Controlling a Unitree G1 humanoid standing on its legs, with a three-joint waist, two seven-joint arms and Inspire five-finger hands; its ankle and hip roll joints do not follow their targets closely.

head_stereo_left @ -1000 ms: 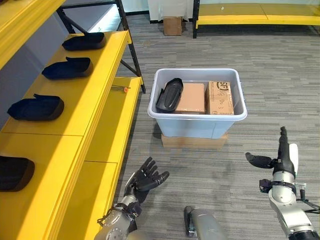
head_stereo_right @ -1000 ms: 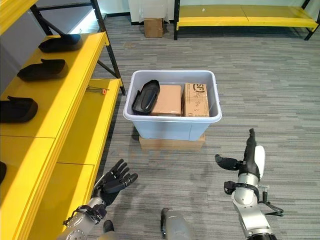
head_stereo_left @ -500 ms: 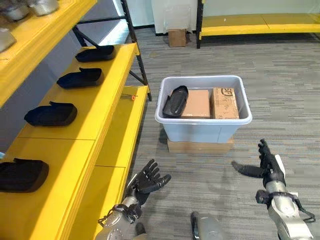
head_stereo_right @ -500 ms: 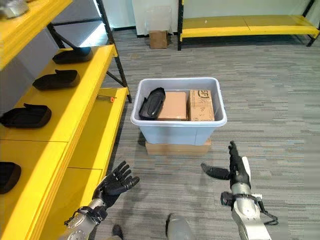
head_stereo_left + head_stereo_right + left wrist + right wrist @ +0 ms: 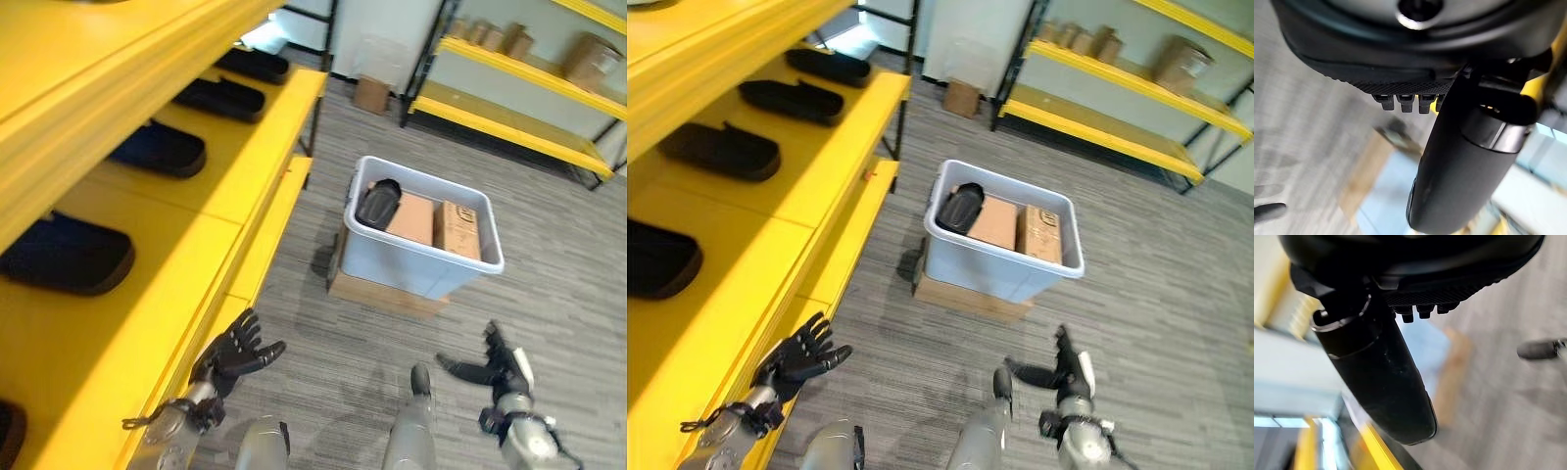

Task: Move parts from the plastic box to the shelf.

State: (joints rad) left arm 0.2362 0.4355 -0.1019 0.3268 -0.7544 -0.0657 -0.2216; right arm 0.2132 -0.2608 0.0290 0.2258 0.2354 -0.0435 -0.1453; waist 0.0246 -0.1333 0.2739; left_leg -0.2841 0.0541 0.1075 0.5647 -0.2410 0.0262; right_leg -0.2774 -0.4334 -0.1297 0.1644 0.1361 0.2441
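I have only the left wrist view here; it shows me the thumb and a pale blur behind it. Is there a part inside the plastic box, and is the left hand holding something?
Observer: Yes, one black part lies in the plastic box, at its end nearer the shelf.
Operator: And the left hand?
Observer: The left hand is open and holds nothing. It hangs beside the shelf's lower edge, apart from the box.
Operator: What about the right hand?
Observer: The right hand is open too and empty, over the floor on the robot's side of the box.
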